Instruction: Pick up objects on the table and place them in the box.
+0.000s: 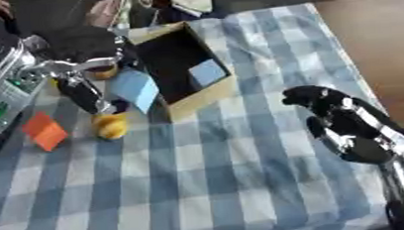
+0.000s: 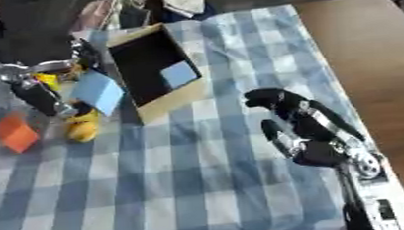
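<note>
An open cardboard box stands at the back of the checked cloth, with a light blue block inside it. A light blue block is in the air left of the box. My left hand holds it, its tip just above a yellow object on the cloth. A second yellow thing shows under the hand's wrist. An orange block lies further left. My right hand hovers over the cloth right of the box, fingers relaxed, holding nothing.
The blue-and-white checked cloth covers the table. A bare brown tabletop runs along the right. My left forearm's silver casing fills the left edge. Cloth and bags lie beyond the box at the far edge.
</note>
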You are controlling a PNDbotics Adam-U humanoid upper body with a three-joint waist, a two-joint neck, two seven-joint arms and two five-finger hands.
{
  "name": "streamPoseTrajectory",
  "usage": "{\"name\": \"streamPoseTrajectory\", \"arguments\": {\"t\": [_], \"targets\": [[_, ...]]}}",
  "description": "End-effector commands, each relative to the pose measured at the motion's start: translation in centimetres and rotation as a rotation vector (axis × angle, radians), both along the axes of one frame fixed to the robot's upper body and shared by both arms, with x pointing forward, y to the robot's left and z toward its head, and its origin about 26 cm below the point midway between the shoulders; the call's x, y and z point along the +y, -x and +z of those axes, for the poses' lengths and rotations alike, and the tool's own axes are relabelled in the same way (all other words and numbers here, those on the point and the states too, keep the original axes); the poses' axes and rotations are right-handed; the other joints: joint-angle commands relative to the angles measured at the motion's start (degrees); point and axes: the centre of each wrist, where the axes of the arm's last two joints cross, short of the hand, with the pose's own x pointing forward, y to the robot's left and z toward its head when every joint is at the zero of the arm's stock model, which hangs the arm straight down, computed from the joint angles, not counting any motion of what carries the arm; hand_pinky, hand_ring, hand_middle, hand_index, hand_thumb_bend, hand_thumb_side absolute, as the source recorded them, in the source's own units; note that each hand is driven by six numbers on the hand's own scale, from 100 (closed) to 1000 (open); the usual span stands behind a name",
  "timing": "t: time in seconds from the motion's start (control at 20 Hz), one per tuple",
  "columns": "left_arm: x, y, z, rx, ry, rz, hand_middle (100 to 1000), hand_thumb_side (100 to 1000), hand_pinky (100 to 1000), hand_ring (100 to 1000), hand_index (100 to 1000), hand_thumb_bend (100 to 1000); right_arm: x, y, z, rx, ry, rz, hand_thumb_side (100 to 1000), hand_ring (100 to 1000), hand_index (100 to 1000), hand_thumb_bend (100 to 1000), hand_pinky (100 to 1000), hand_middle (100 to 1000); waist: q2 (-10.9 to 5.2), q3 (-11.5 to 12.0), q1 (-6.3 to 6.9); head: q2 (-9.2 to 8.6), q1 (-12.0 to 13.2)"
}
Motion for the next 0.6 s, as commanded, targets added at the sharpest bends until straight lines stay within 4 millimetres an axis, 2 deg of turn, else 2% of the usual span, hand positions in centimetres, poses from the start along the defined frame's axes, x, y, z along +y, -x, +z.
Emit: {"name": "streamPoseTrajectory", "arguments": {"t": [0.05, 0.6], "targets": [[0.1, -0.8, 0.9, -0.04, 0.003, 0.026, 591, 174, 744, 639, 747, 382, 0.3, -0.1, 0.6, -0.019, -0.005, 0.015, 417, 878, 890, 100, 1000, 860, -0.98, -0.37, -0.27, -0.15, 0.16], [-1.7, -4.4, -1.9, -0.034, -0.015, 0.048, 633, 168, 753, 676, 780, 399, 0.7, -0.1, 0.6, -0.018, -0.005, 0.04, 416, 878, 891, 100, 1000, 861, -0.76, -2.35, -0.19, -0.15, 0.85]]}}
